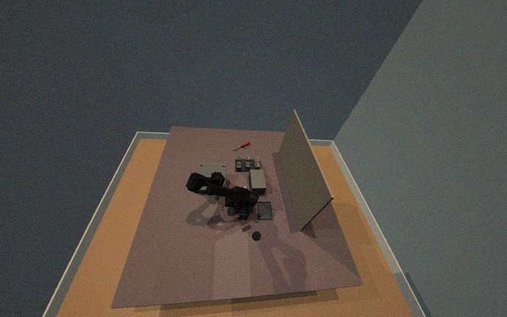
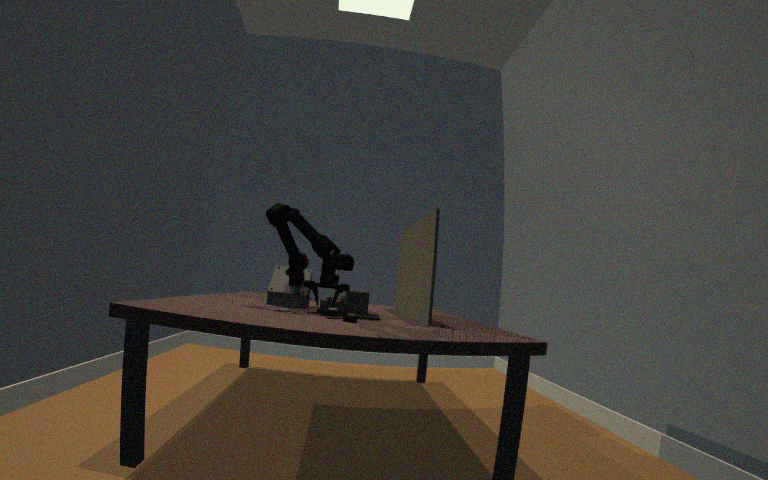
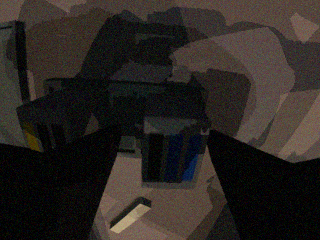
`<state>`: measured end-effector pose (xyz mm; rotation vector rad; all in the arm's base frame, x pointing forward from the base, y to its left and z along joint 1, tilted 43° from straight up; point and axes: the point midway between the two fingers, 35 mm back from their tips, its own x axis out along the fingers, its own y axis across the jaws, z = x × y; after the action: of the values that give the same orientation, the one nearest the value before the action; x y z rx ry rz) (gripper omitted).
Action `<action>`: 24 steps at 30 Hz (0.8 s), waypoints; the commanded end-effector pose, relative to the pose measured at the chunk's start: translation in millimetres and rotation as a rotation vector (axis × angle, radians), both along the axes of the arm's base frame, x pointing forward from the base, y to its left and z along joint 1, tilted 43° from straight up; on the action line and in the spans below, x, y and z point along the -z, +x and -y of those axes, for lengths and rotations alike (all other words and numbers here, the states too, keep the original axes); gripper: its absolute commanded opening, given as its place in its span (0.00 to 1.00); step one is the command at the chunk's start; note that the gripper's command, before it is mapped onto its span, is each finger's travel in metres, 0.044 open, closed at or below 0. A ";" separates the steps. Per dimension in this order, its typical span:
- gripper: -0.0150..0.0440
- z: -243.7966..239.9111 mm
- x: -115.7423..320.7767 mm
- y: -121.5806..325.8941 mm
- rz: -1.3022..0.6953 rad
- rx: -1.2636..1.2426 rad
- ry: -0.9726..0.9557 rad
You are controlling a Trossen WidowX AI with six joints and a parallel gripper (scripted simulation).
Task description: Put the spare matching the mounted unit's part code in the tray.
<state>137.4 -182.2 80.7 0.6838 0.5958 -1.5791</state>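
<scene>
My gripper (image 2: 325, 303) (image 3: 165, 133) is partly open, low over a dark rack (image 3: 127, 92). A spare with black and blue stripes (image 3: 172, 159) is in view between the two fingertips, with dark gaps beside it; the fingers are not closed on it. A second spare with yellow and black stripes (image 3: 44, 136) is at the rack's left end in the wrist view. The tray (image 1: 264, 211) (image 3: 8, 75) is right of the arm in the top view and at the left edge of the wrist view. The codes are unreadable, and I cannot make out the mounted unit.
A grey box (image 1: 257, 179) stands behind the tray. Another rack (image 1: 243, 169) holds several labelled pieces behind it. A tall board (image 1: 304, 172) stands at the right. A screwdriver (image 1: 245, 144), a dark puck (image 1: 255, 236), a white panel (image 1: 212, 169) and a pale bar (image 3: 131, 217) are also there.
</scene>
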 end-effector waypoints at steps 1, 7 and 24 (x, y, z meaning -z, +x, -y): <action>0.76 4.5 7.5 -3.7 -0.008 -0.002 0.002; 0.76 6.1 8.9 -4.4 -0.008 -0.002 0.001; 0.48 6.4 7.6 -4.3 -0.006 0.002 -0.003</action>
<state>133.0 -188.6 73.0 0.6769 0.5980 -1.5842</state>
